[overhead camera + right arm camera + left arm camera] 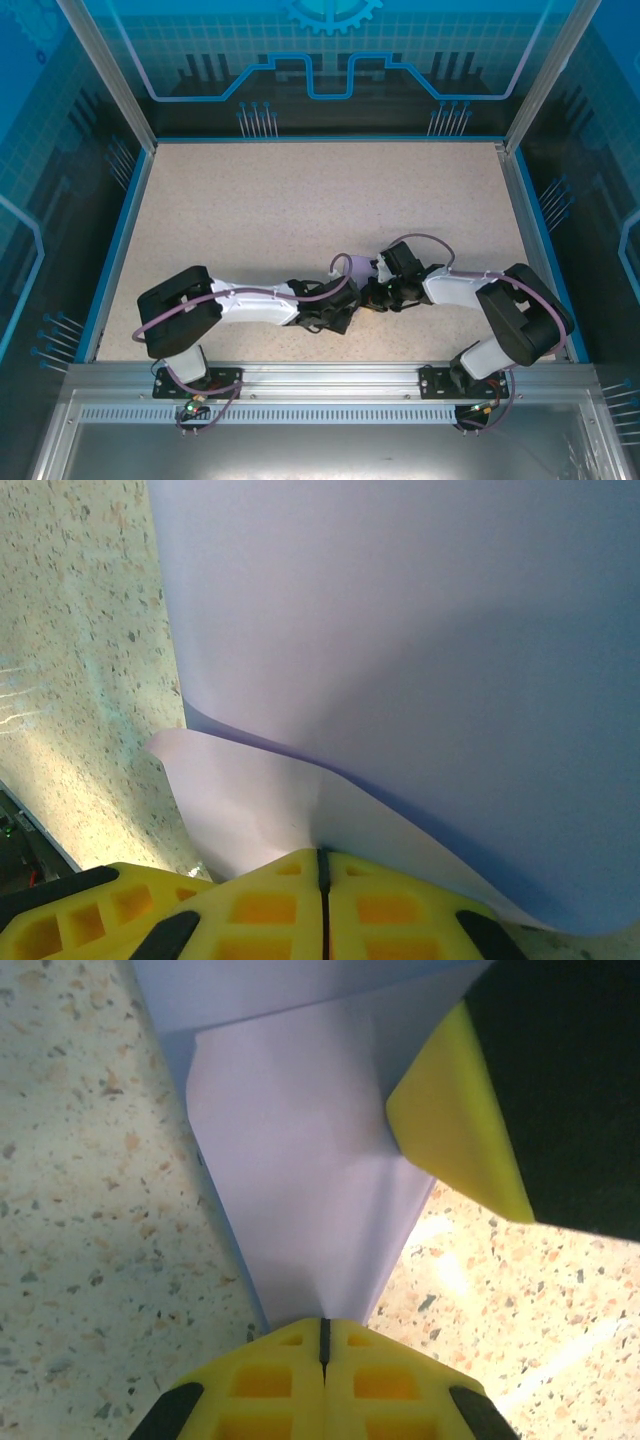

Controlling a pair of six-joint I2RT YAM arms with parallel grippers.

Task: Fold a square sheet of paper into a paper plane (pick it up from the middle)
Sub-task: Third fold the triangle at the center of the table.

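Observation:
The pale lilac sheet of paper (352, 267) lies on the table, held by both grippers, near the table's front middle. It is folded into overlapping layers, and I cannot tell whether it has the shape of a paper plane. In the left wrist view the paper (300, 1160) narrows to a point that runs into my left gripper (323, 1335), which is shut on it. The right gripper's yellow finger (455, 1120) presses the paper's upper right. In the right wrist view the paper's upper flap runs into my right gripper (322, 865), shut on it.
The speckled beige table (300, 200) lies open behind the arms. Blue rails (118, 250) border its sides. A metal frame (320, 375) runs along the near edge. The left arm (250, 300) and the right arm (470, 290) meet at the middle.

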